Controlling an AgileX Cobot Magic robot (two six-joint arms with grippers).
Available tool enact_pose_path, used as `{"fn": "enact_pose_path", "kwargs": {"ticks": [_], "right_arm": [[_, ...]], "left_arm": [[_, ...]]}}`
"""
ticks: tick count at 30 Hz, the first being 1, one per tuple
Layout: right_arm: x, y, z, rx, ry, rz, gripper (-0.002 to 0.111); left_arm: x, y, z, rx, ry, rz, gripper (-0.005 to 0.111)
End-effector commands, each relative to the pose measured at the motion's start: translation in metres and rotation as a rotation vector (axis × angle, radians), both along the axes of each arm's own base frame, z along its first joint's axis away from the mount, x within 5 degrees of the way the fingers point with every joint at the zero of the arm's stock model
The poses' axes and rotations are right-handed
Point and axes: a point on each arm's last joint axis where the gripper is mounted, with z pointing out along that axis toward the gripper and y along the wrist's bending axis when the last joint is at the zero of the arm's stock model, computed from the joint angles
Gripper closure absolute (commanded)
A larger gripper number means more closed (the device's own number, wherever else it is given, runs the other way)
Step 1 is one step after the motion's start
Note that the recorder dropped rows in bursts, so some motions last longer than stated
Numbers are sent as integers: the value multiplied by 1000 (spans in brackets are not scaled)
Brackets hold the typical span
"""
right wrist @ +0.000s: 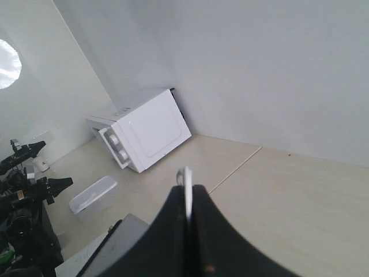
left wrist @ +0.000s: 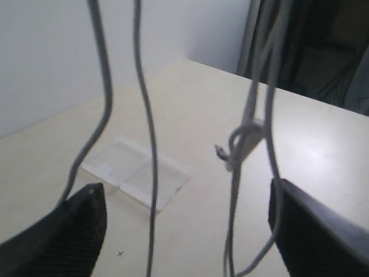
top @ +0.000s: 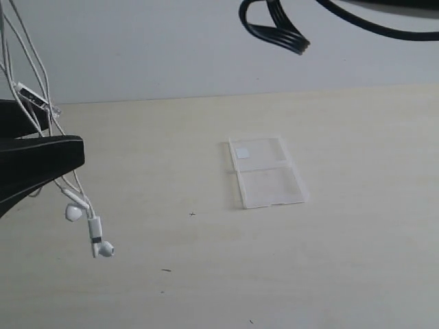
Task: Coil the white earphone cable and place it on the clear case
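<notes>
The white earphone cable (top: 41, 75) hangs in several strands at the far left, its inline remote (top: 32, 98) high up and two earbuds (top: 73, 212) dangling just above the table. My left gripper (top: 48, 133) stands open with the strands running between its fingers; in the left wrist view the cable (left wrist: 151, 150) and a knot (left wrist: 245, 138) hang between the spread jaws of that gripper (left wrist: 187, 225). The clear case (top: 266, 171) lies open and flat at mid-table, also seen as the case (left wrist: 135, 173). My right gripper (right wrist: 187, 193) is shut on a thin white piece, apparently the cable.
Black arm cable loops (top: 278, 27) hang at the top of the exterior view. A small dark mark (top: 192, 214) lies left of the case. The right wrist view looks away toward a white box-shaped appliance (right wrist: 144, 130) and a clear bin (right wrist: 92, 196).
</notes>
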Motion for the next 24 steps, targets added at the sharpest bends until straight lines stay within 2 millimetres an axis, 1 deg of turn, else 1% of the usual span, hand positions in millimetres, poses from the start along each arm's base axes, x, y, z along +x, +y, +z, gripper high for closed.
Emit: {"fn": "enact_pose_path", "kwargs": {"ticks": [1,5,8,11,16,19,21,24], "right_arm": [[-1,-3,7,12,-18,-6,108],[0,-4,7,7,-23,-20,108],[0,-4,7,7,-23,-20,108],[0,-4,7,7,-23,-20,108],[0,-4,7,7,-23,-20,108],[0,-4,7,7,-23,-20,108],[0,-3,7,7,-23,-16,108],[0,-3,7,7,-23,-16,108]], "left_arm": [[-2,2,-1,31,-15,22,32],[-9,-3,-1,4,32,-49,32],[-12,0,-1,19,43,-15,32],[-21,1,3,17,47,1,32],[-30,8,12,33,-28,89,32],[-27,12,13,44,-51,145,31],[-24,15,13,60,-70,191,27],[-23,17,14,69,-88,214,21]]}}
